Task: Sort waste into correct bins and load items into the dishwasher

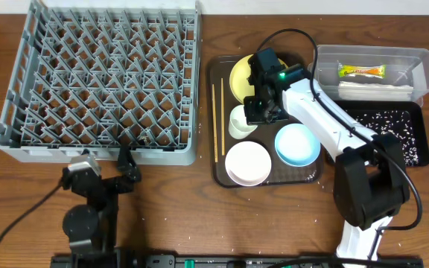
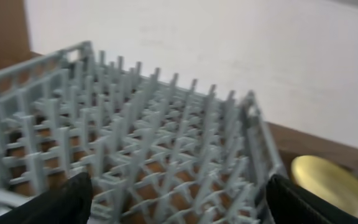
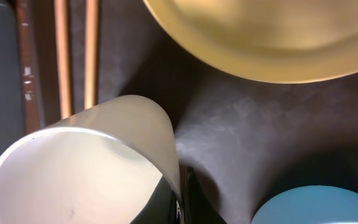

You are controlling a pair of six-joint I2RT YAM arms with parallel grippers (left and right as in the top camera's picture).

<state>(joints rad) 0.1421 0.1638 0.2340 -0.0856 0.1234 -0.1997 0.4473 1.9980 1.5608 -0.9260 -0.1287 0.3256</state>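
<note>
1. Honestly, my right gripper shows me little of itself. I see only two dark slivers at the bottom edge of its wrist view, closed right down with the wall of the small white cup pinched between them at the rim.
2. From overhead, my own arm covers that grip and part of the yellow plate. The cup stands upright.
3. The cup is on the brown serving tray, just beside the chopsticks. The light-blue bowl is cut off at the lower corner.
4. Bare tray lies between the cup, the plate and the blue bowl. The white bowl sits near the cup.
5. My left gripper stands wide apart and empty. Its fingers are only dark corners of a blurred view, facing the dish rack.
6. The clear tub, holding the snack wrapper and folded paper, and the black tray of rice scraps lie well apart from the cup.
</note>
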